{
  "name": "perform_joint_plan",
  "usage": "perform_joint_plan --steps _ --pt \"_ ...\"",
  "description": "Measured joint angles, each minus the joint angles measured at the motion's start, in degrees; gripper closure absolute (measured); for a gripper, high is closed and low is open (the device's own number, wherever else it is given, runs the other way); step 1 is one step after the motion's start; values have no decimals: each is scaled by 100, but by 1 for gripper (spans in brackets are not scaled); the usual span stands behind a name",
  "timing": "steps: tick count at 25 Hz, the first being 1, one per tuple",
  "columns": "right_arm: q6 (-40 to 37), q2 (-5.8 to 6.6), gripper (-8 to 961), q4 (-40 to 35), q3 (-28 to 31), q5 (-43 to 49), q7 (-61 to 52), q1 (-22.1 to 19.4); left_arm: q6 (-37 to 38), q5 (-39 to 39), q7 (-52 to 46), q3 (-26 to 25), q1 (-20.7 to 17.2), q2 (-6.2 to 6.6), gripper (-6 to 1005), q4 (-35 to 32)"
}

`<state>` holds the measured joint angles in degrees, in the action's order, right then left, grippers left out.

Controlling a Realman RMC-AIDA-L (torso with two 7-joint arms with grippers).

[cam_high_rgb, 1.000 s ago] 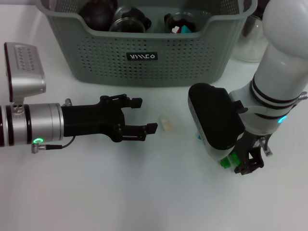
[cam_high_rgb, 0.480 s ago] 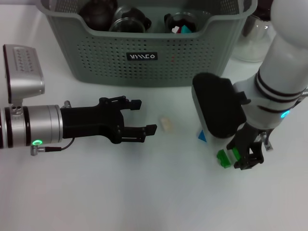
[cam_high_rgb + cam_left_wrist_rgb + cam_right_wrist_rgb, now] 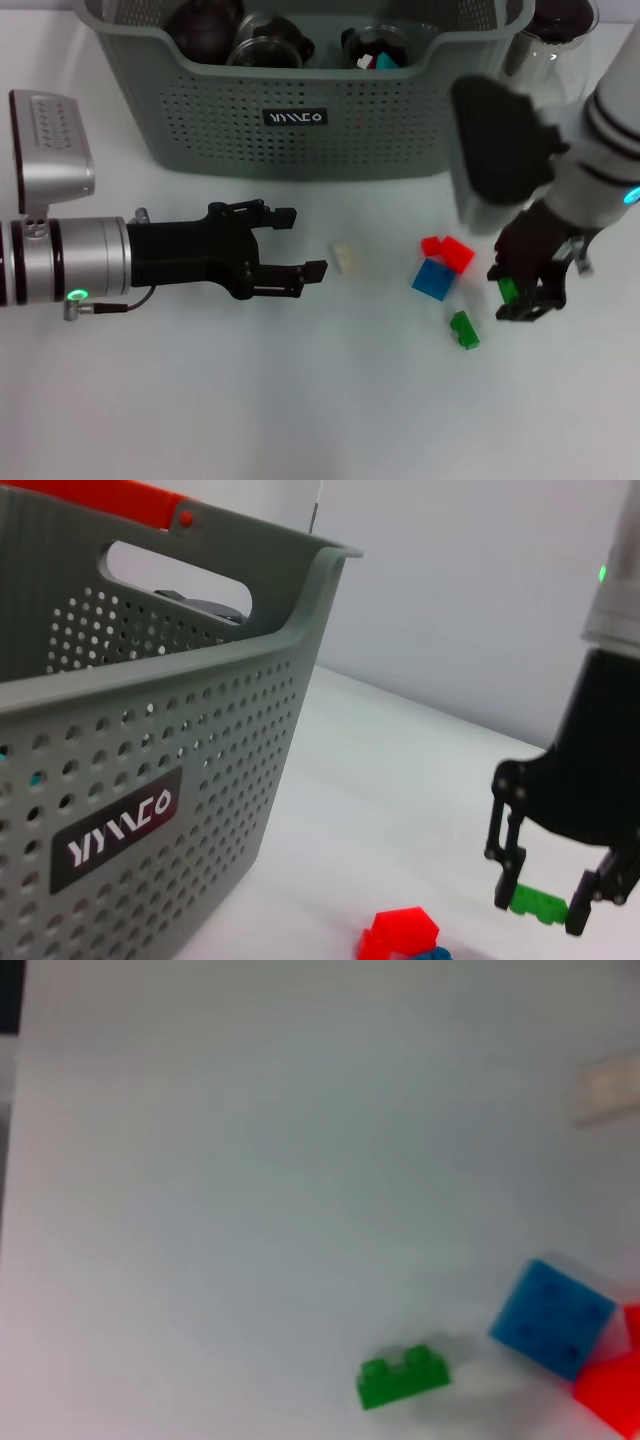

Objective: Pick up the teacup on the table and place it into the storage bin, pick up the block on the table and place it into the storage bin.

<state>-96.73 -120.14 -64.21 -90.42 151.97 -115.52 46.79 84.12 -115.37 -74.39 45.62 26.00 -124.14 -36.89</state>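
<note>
The right end effector (image 3: 522, 292), pinching a green block (image 3: 538, 902) above the tabletop (image 3: 250, 400), has the storage bin (image 3: 300, 100) far-left of it; the left end effector (image 3: 290, 245) hovers spread.

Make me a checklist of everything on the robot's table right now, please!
Surface: white table.
Job's things: storage bin at the back, dark teaware inside; green block lifted in the right gripper; second green block, blue block, red block and pale block on the table.
Clutter: glass pot beside the bin.
Grippers: left gripper open, hovering low.
Cables: thin wire at the left wrist.
Surroundings: nothing seen.
</note>
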Motion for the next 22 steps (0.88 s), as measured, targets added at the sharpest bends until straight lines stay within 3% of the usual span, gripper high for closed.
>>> perform_joint_plan --steps 7,16,18,22 --pt "-402 0 505 -268 1445 -228 298 68 46 -27 16 51 15 22 137 -67" --pt "-576 28 496 -345 2874 -1381 289 550 84 -316 22 88 25 35 137 -328" --pt "-597 84 494 -381 3263 -1809 290 671 84 -350 26 88 34 40 137 -347" --pt "-499 335 491 -324 3864 -2786 190 872 84 -453 29 88 74 47 137 -353"
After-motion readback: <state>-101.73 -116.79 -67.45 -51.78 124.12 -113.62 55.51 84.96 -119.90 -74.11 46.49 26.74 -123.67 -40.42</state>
